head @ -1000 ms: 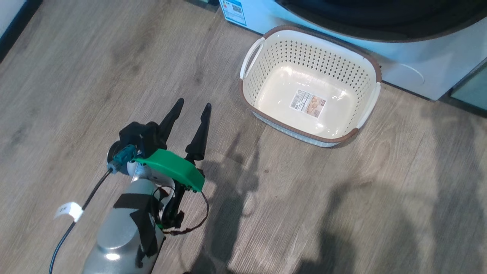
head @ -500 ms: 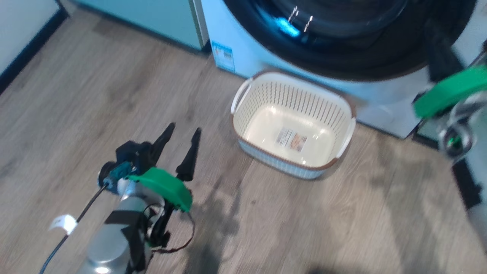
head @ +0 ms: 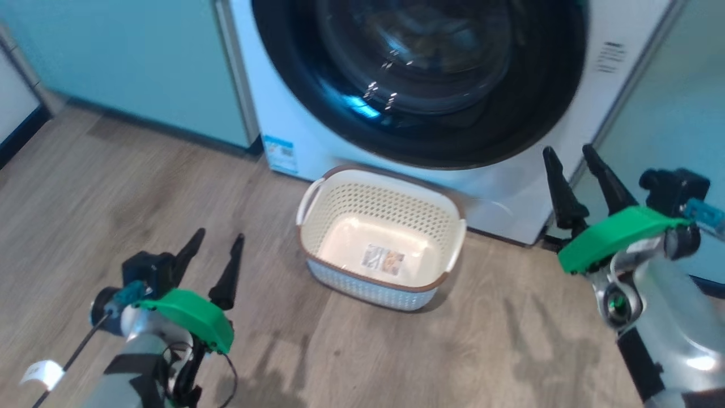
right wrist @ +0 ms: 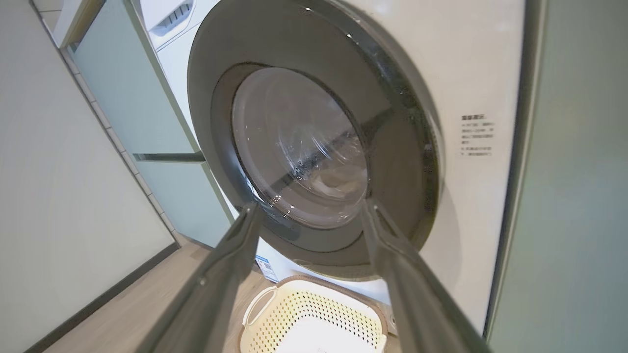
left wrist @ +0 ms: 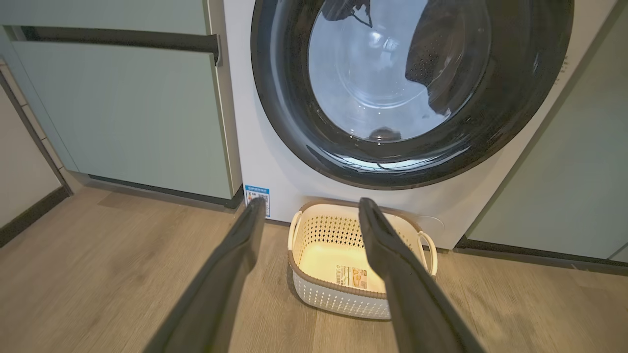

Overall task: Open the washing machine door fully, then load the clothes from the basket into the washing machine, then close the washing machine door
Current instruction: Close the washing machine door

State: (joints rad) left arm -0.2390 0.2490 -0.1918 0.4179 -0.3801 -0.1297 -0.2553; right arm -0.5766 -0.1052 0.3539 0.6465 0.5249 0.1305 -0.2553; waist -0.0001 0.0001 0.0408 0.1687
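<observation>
Door (head: 419,73) closed on washer (head: 595,85). Basket (head: 374,292) on floor (head: 510,340) just in front, bottom label (head: 383,259) showing. Left hand (head: 220,233) and right hand (head: 567,149) both released, fingers apart, gripping nothing.

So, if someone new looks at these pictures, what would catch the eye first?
First, the large glossy black washing machine door, which looks shut on the white washing machine, at the top centre of the head view. Right below it on the wooden floor stands the cream basket, bare but for a label on its bottom. The left gripper and right gripper flank it, jaws open.
</observation>
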